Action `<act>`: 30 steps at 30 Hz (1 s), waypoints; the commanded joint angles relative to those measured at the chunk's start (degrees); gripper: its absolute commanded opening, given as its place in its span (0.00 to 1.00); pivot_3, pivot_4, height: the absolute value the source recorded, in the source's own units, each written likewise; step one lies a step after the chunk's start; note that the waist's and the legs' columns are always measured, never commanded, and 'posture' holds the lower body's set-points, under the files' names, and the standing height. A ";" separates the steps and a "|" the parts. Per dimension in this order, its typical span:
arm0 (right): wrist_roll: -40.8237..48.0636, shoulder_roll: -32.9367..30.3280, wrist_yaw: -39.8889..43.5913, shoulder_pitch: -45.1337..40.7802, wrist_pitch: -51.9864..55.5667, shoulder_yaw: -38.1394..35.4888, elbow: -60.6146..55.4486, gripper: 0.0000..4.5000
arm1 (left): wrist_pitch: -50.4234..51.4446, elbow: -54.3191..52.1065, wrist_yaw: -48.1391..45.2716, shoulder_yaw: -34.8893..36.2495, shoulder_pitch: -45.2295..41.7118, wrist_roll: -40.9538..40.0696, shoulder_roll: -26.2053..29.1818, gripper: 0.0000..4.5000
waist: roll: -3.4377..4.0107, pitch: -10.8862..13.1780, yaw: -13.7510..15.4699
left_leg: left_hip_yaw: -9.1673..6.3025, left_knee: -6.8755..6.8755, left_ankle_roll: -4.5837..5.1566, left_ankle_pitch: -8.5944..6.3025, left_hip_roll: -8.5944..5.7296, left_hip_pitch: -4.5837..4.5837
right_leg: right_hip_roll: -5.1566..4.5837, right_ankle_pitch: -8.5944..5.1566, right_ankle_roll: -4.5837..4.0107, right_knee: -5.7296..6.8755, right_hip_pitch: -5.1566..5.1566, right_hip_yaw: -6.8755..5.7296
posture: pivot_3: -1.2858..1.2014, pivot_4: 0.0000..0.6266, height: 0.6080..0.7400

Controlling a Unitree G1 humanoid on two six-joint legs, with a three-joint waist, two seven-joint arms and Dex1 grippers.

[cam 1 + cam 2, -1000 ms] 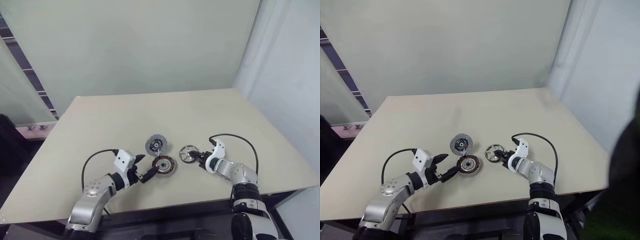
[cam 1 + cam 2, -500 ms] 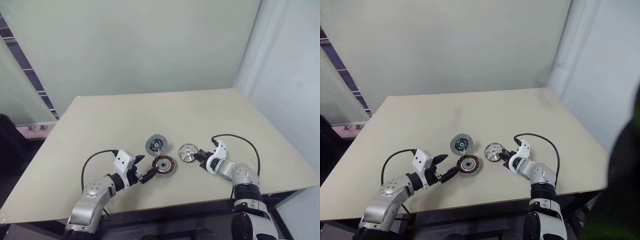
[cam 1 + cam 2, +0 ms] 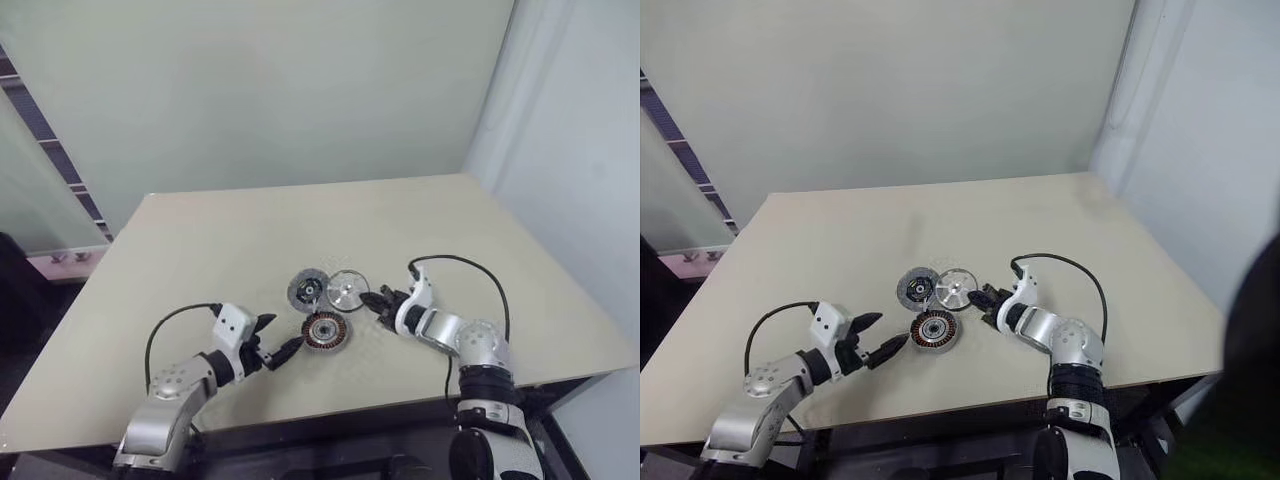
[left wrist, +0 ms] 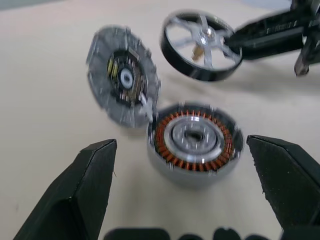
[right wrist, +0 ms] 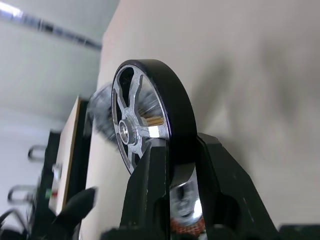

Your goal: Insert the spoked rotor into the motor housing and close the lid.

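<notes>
The spoked rotor (image 3: 347, 289), a silver wheel with a dark rim, hangs tilted just above the table, and my right gripper (image 3: 372, 298) is shut on its rim (image 5: 176, 120). It hovers beside the lid (image 3: 309, 289), a grey disc propped at the far edge of the motor housing (image 3: 326, 331). The housing's copper windings (image 4: 195, 140) face up around a silver centre. My left gripper (image 3: 282, 332) stands open just left of the housing, its fingers (image 4: 95, 190) wide apart and touching nothing.
Everything sits on a beige table (image 3: 200, 250) near its front edge (image 3: 330, 408). Black cables (image 3: 470, 275) loop from both wrists over the tabletop. A pale wall stands behind the table, and a white panel stands on the right.
My right gripper closed on the rotor, lifted it off the table and carried it left, up to the lid and housing. My left gripper drew slightly back to the left, still open.
</notes>
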 commanded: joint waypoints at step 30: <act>-4.13 0.93 -0.48 2.38 1.95 10.78 -1.50 0.08 | 0.75 -1.75 0.12 2.08 0.28 -0.99 0.98 1.00 | -0.01 -0.01 0.06 | 0.02 0.07 0.01 0.01 -0.02 -0.28 | 0.00 0.01 0.01 0.04 -0.27 0.02 | 0.52 0.00 1.00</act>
